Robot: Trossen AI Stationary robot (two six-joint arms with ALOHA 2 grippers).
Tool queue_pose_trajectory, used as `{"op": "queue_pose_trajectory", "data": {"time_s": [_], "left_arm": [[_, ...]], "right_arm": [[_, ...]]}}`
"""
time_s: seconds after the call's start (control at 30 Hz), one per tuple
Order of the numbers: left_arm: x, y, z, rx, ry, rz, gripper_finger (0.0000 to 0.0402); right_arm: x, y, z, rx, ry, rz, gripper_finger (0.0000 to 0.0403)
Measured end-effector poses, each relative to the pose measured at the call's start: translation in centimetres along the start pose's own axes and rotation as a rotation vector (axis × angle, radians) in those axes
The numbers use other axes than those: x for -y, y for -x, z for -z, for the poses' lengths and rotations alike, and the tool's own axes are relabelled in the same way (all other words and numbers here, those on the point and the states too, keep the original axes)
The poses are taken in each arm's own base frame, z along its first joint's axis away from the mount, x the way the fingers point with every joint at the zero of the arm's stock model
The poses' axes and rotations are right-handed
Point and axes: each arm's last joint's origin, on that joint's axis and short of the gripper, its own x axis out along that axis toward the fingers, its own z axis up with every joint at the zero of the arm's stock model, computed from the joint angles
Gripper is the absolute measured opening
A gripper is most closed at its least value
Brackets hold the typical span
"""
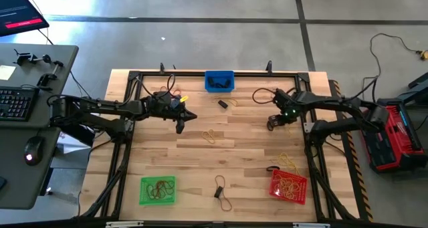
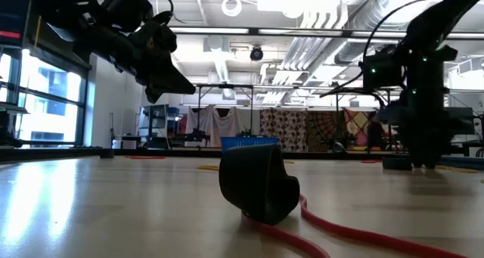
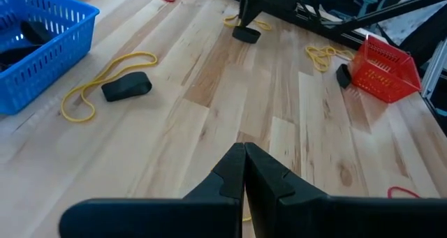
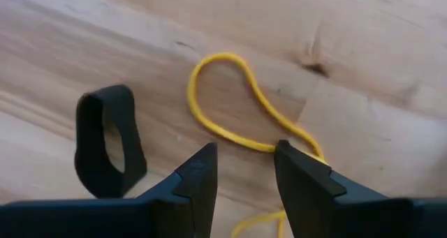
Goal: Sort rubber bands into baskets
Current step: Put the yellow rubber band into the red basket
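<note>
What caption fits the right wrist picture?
Right claw open above a yellow rubber band, beside a black band.

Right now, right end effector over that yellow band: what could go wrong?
1. The right end effector is open over a thin yellow rubber band lying flat on the table; the tips may close above it and miss.
2. A wide black band stands just beside it; a sideways drift could knock it over or pinch it instead.
3. The left end effector is shut and holds nothing, so it cannot help from there.
</note>
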Motion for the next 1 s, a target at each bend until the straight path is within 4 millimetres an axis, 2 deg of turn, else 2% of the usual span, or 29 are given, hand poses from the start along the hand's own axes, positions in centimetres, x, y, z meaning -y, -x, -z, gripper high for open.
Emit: {"op": "queue_pose_trajectory", "data": {"time_s": [0.17, 0.3, 0.43, 0.77, 1.0], "left_arm": [[0.0, 0.0, 0.0, 0.000, -0.009, -0.004, 0.0000], [0.0, 0.0, 0.0, 0.001, -0.010, -0.007, 0.0000], [0.0, 0.0, 0.0, -0.001, -0.009, -0.007, 0.0000], [0.0, 0.0, 0.0, -0.003, -0.031, -0.007, 0.0000], [0.0, 0.0, 0.0, -0.003, -0.036, -0.007, 0.0000]], "right_arm": [[0.1, -0.5, 0.5, -0.014, 0.009, 0.014, 0.0113], [-0.5, 0.3, 0.0, -0.006, 0.024, 0.001, 0.0062], [-1.6, 2.0, -1.2, 0.054, 0.057, -0.051, 0.0008], [-4.1, 8.4, -3.2, 0.135, 0.124, -0.097, 0.0003], [-6.7, 13.4, -2.5, 0.185, 0.168, -0.122, 0.0000]]}}
